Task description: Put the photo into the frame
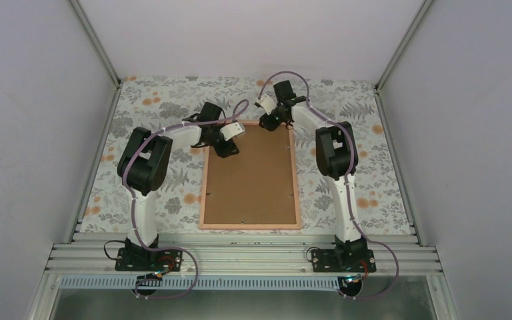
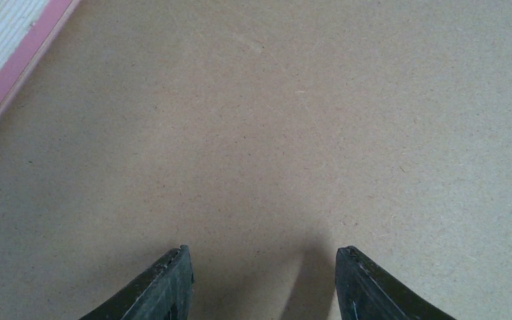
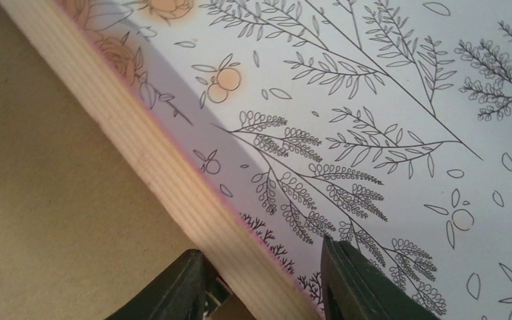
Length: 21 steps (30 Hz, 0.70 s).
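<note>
Left gripper (image 2: 263, 257), open and empty, hovers above the brown backing board (image 2: 273, 133); right gripper (image 3: 261, 248), less widely open, straddles the frame (image 3: 140, 153) edge, where a skewed pinch could drag it askew.

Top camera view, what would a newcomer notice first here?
A large pink-orange frame lies flat mid-table on the flowered cloth, filled by a plain brown backing board. At its far end the left pincer hangs open above the board near the left corner. The right pincer is open with a finger on each side of the frame's rail near the right corner.
</note>
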Available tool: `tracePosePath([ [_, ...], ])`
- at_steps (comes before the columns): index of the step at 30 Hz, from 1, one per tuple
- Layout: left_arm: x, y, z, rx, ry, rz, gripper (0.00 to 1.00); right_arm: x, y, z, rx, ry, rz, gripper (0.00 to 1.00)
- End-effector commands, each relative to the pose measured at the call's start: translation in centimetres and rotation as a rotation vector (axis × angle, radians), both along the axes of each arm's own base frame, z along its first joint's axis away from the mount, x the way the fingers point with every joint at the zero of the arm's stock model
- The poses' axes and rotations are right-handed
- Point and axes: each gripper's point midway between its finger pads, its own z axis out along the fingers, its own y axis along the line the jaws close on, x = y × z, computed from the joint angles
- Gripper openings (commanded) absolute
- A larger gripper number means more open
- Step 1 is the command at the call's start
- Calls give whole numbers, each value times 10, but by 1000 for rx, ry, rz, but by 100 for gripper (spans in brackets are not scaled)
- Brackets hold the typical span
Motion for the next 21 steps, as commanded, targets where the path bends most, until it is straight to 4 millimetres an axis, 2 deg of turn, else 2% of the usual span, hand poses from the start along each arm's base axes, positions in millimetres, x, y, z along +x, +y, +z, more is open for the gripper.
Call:
tracePosePath([
  [1,-10,-3,-19,17,63,-7,54,-5,-22,-49,-99,103,-118,41],
  [6,-10,-4,-20,20,66,-10,54,-6,-26,-52,-122,105,-123,37],
  [11,-9,-4,-20,20,67,-8,54,-8,-26,-40,-120,87,-98,36],
  [13,-9,-4,-19,19,64,-6,54,-9,-23,-34,-102,85,-89,38],
  [17,-9,-5,-19,14,68,-4,54,-14,-11,-21,-29,111,-82,50],
  [21,-9,-4,-19,14,67,-3,54,-11,-2,-5,35,116,-94,54],
])
